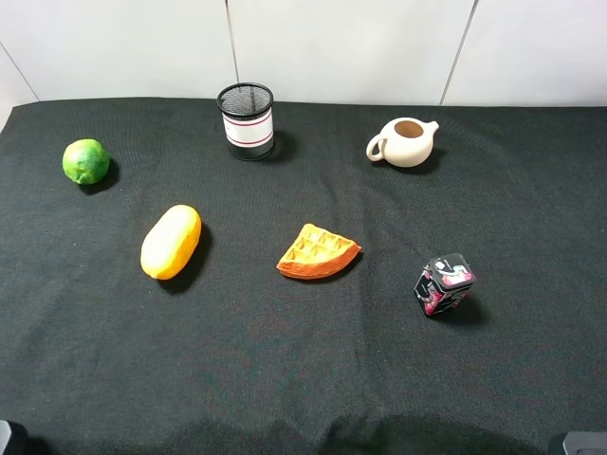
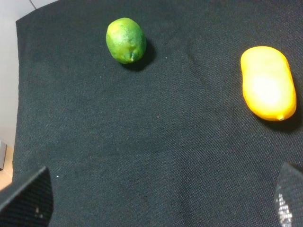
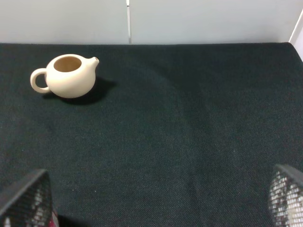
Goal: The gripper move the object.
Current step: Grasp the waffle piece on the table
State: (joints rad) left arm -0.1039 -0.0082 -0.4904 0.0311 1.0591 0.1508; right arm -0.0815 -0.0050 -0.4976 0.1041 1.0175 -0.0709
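The object, an orange wedge-shaped waffle slice (image 1: 318,252) with square pockets, lies flat on the black cloth near the middle of the exterior high view. Nothing touches it, and neither wrist view shows it. My left gripper (image 2: 158,203) is open: its two fingertips (image 2: 28,198) sit far apart at the picture's corners with only cloth between them. My right gripper (image 3: 156,201) is open the same way, its fingertips (image 3: 286,194) wide apart over bare cloth. Both grippers stay back at the near edge, well short of the waffle.
A green lime (image 1: 85,160) (image 2: 125,40) sits far left, and a yellow-orange oblong fruit (image 1: 172,242) (image 2: 268,82) lies left of the waffle. A mesh cup (image 1: 247,120) and a cream teapot (image 1: 405,141) (image 3: 68,75) stand at the back. A patterned cube (image 1: 445,283) rests right of the waffle.
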